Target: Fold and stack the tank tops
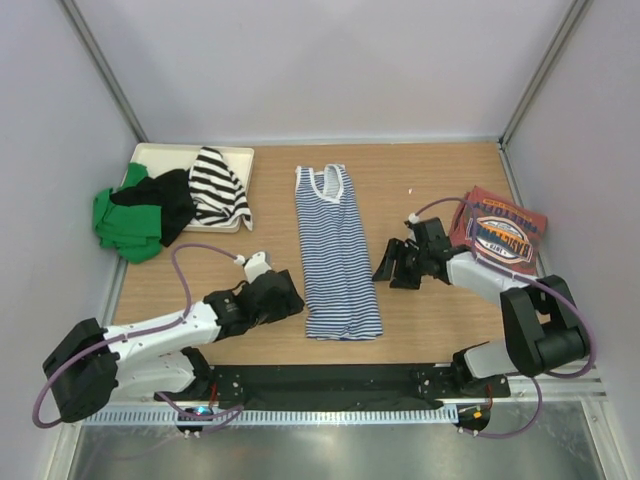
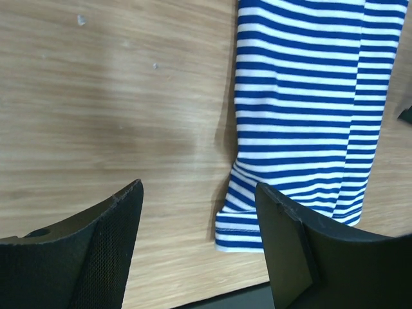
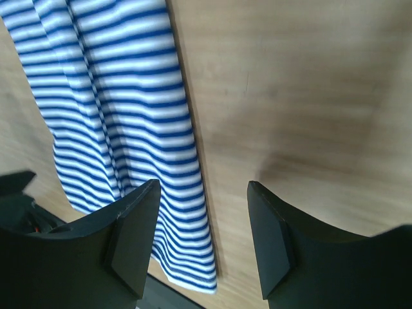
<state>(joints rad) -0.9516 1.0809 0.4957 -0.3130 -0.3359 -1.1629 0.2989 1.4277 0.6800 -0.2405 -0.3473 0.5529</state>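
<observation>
Left wrist view: left fingers (image 2: 96,257) parted, empty, beside the striped tank top (image 2: 302,96); right fingers (image 3: 132,238) likewise.

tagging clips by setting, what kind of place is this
Probably a robot test cell in a lab, not a home: a wooden table boxed in by plain pale walls with metal corner posts, a left arm and right arm bolted at its near edge, and clothes staged in a white tray.
</observation>
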